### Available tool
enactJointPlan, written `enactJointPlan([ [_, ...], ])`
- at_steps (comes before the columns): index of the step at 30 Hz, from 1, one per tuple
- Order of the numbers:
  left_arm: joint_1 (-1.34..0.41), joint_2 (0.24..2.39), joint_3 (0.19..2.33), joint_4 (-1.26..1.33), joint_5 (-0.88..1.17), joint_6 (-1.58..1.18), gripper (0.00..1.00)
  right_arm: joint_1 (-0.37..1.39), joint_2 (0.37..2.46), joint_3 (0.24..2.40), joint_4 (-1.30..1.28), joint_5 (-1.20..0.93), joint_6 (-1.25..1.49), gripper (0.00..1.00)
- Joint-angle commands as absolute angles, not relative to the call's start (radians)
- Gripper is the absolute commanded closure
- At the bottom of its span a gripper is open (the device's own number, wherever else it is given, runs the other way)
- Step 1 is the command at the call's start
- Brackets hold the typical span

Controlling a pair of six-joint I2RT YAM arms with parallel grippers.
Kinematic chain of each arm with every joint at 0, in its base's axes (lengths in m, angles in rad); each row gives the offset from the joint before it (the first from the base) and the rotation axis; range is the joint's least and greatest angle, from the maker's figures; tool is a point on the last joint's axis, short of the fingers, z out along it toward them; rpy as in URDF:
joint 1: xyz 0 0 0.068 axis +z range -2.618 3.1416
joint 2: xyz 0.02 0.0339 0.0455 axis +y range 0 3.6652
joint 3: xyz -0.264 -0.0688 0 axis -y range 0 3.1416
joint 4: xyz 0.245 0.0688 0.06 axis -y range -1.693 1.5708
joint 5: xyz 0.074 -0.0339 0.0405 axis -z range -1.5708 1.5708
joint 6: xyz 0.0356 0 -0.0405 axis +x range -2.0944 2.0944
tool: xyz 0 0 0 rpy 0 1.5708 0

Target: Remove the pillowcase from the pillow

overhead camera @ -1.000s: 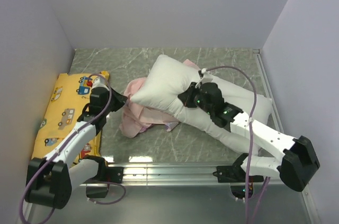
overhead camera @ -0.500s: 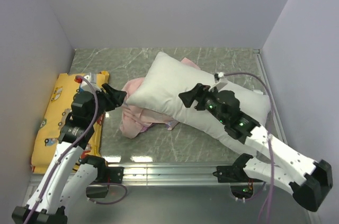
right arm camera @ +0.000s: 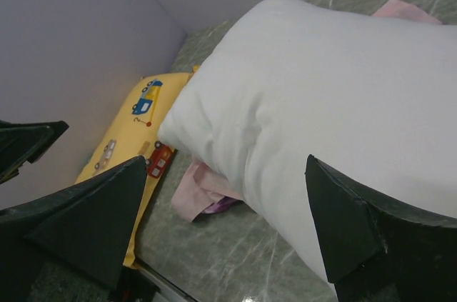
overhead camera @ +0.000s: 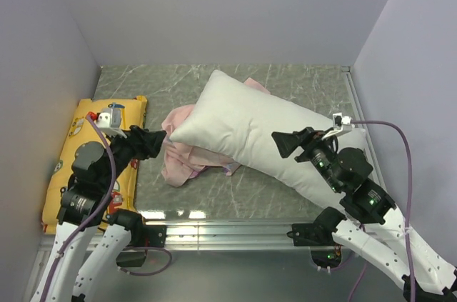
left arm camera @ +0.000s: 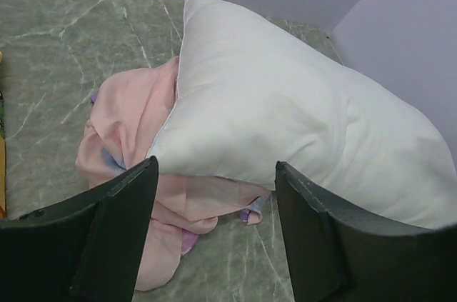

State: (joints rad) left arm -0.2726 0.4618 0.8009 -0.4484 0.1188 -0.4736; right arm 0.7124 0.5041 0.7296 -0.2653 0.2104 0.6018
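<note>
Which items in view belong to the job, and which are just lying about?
Job:
- white pillow, out of its case
- pillowcase, crumpled pink heap partly under the pillow

Lying about:
- yellow vehicle-print cushion, at the left wall

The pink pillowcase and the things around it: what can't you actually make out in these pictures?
The pillowcase: top view, much of it lies under the pillow; its print is folded out of sight.
The pillow's right end: top view, behind the right arm; left wrist view, cut off by the frame edge.
The yellow cushion: top view, partly behind the left arm.
</note>
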Motion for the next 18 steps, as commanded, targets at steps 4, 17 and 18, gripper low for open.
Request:
enactJointPlan([
  [4, -0.275, 0.39, 0.756, -0.411, 0.144, -0.454, 0.24, 0.709, 0.465, 0.703, -0.35, 0.259, 0.575, 0.01],
  [17, -0.276, 0.387, 0.744, -0.402, 0.141, -0.456, 0.22, 0.709, 0.463, 0.696, -0.367, 0.264, 0.56, 0.0],
  [18, -0.275, 0.388, 0.742, -0.4, 0.143, -0.456, 0.22, 0.707, 0.463, 0.696, -0.367, 0.264, 0.558, 0.0],
])
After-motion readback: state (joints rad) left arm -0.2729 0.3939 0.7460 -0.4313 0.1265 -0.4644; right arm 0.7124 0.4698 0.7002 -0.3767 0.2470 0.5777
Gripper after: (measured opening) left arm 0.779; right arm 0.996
